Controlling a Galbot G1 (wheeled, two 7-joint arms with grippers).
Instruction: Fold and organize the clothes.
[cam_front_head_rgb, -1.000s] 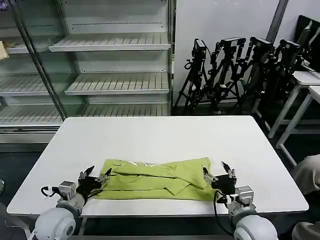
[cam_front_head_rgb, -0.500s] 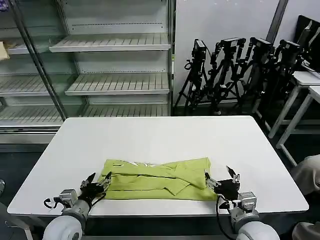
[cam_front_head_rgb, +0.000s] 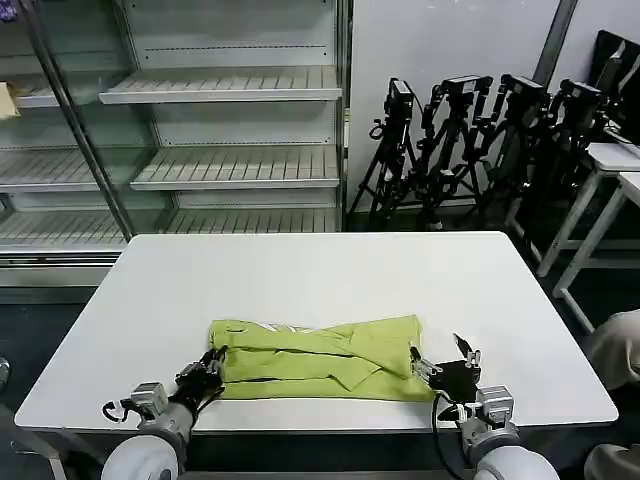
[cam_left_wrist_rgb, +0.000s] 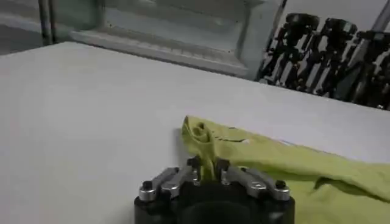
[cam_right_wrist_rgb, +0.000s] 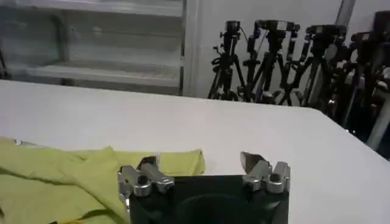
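The left gripper (cam_front_head_rgb: 210, 366) has closed since a second ago: its jaws were spread beside the cloth, and now they are pinched together on the left edge of the T-shirt (cam_front_head_rgb: 318, 358). In the left wrist view the two fingertips (cam_left_wrist_rgb: 194, 165) sit tight together with yellow-green fabric (cam_left_wrist_rgb: 292, 167) caught between them. The right gripper (cam_front_head_rgb: 445, 358) has drawn slightly back toward the table's near edge and its jaws stand wide apart, one finger (cam_right_wrist_rgb: 146, 167) at the shirt's right edge (cam_right_wrist_rgb: 91, 176), the other over bare tabletop, holding nothing. The T-shirt lies folded into a long band across the near part of the white table (cam_front_head_rgb: 320, 275), a little white print showing along its far left edge. Behind the table stand shelves (cam_front_head_rgb: 225, 85) and a cluster of black tripods (cam_front_head_rgb: 480, 140).
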